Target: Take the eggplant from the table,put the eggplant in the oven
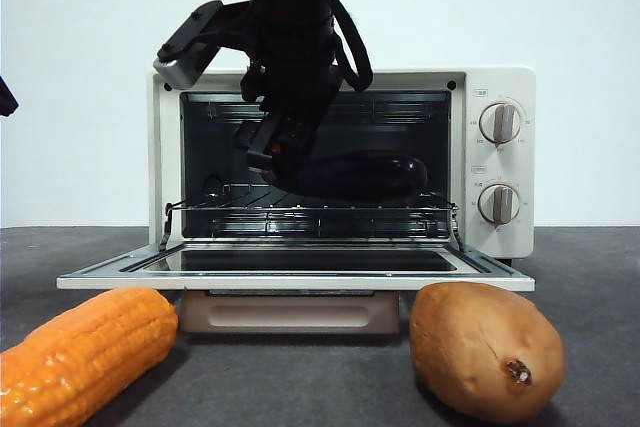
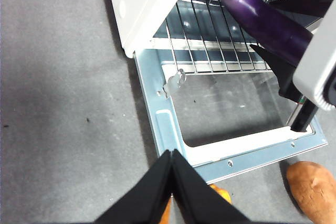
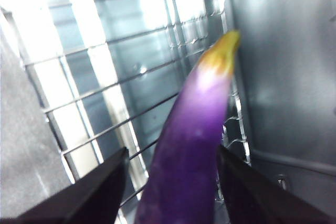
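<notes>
**Eggplant inside the oven mouth, now set down**

Nearest, an orange corn cob (image 1: 80, 352) lies at left and a brown sweet potato (image 1: 487, 349) at right on the table (image 1: 590, 267), both clear of the path. Behind them the oven (image 1: 500, 107) door (image 1: 300, 265) lies folded down. The left gripper (image 2: 172, 156) waits with jaws pressed together, holding nothing. The right gripper (image 3: 173, 182) reaches into the cavity, jaws part open around the eggplant (image 1: 365, 175), just above the wire rack (image 1: 310, 212). Risk: withdrawing the gripper could nudge the eggplant.

Eggplant (image 1: 365, 175) near end hidden behind right tool (image 1: 272, 159); corn cob (image 1: 80, 352) cut off by frame edge.
</notes>
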